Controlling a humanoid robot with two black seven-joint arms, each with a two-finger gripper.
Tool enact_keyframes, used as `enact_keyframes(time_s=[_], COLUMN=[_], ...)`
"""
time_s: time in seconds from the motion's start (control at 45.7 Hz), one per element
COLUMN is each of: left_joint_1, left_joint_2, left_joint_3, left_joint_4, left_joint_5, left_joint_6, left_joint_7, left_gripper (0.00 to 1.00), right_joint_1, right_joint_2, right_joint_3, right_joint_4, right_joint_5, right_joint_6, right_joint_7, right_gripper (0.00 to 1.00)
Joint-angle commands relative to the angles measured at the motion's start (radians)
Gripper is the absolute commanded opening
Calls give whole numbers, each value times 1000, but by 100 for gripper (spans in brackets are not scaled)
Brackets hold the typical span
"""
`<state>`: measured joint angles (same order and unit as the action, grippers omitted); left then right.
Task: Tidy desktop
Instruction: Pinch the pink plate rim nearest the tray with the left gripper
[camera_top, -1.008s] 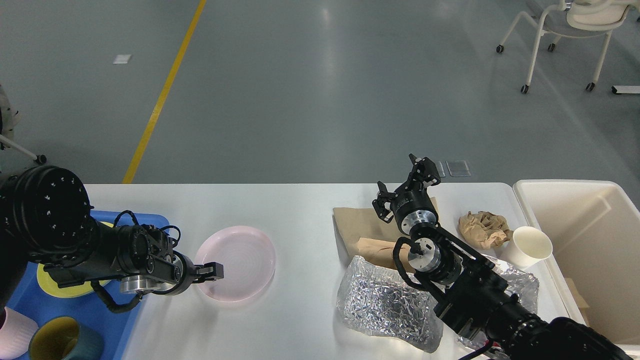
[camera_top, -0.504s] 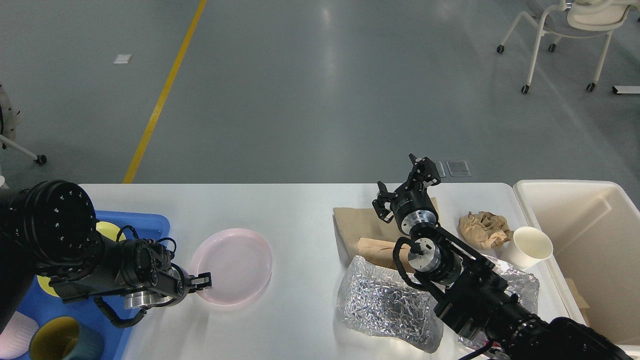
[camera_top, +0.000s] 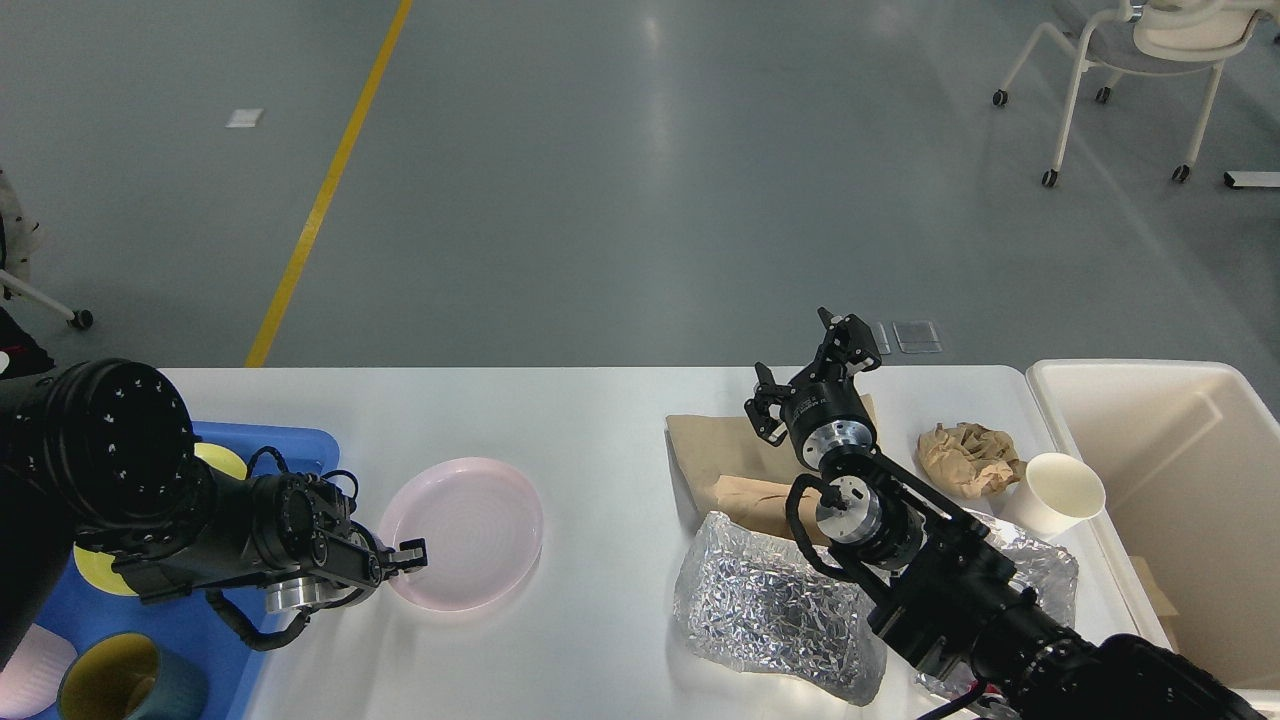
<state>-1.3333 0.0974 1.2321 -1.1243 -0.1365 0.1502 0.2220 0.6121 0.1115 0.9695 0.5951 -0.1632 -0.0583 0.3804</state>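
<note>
The desktop (camera_top: 600, 420) is a glossy white tabletop. A pink plate (camera_top: 470, 525) lies on it left of centre, beside the blue tray (camera_top: 300, 442). My left gripper (camera_top: 408, 555) is at the plate's near left rim and appears shut on it. My right gripper (camera_top: 806, 368) hangs open and empty above a flat brown paper bag (camera_top: 715, 450). A crumpled brown paper (camera_top: 965, 455), a white paper cup (camera_top: 1060, 490) and a silver foil bag (camera_top: 770, 610) lie around my right arm.
The blue tray holds a yellow plate (camera_top: 222, 460), a teal mug (camera_top: 115, 680) and a pale pink cup (camera_top: 25, 665). A cream bin (camera_top: 1160, 470) stands off the table's right end. A wheeled chair (camera_top: 1150, 60) stands far back right.
My left gripper drew back toward the left and the pink plate shifted a little left with it. The right arm has not moved.
</note>
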Motion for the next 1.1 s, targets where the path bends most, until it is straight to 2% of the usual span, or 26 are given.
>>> enact_keyframes(time_s=[0.0, 0.219, 0.285, 0.438, 0.832, 1.073], left_joint_1=[3, 11, 12, 28, 39, 39], left_joint_2=[-1, -2, -2, -4, -10, -10], left_joint_3=[-3, -19, -26, -37, -56, -57], left_joint_4=[3, 9, 9, 9, 9, 8], left_joint_5=[0, -9, -18, -20, -31, -40], left_joint_6=[5, 58, 63, 63, 65, 63], left_joint_7=[2, 19, 34, 37, 37, 37], left_gripper=[44, 42, 38, 28, 16, 4], right_joint_1=[0, 0, 0, 0, 0, 0], right_joint_2=[-1, 0, 0, -1, 0, -1], right_joint_3=[0, 0, 0, 0, 0, 0], right_joint_4=[0, 0, 0, 0, 0, 0], right_joint_5=[-1, -1, -1, 1, 1, -1], right_joint_6=[0, 0, 0, 0, 0, 0], right_joint_7=[0, 0, 0, 0, 0, 0], right_gripper=[100, 100, 100, 100, 100, 100])
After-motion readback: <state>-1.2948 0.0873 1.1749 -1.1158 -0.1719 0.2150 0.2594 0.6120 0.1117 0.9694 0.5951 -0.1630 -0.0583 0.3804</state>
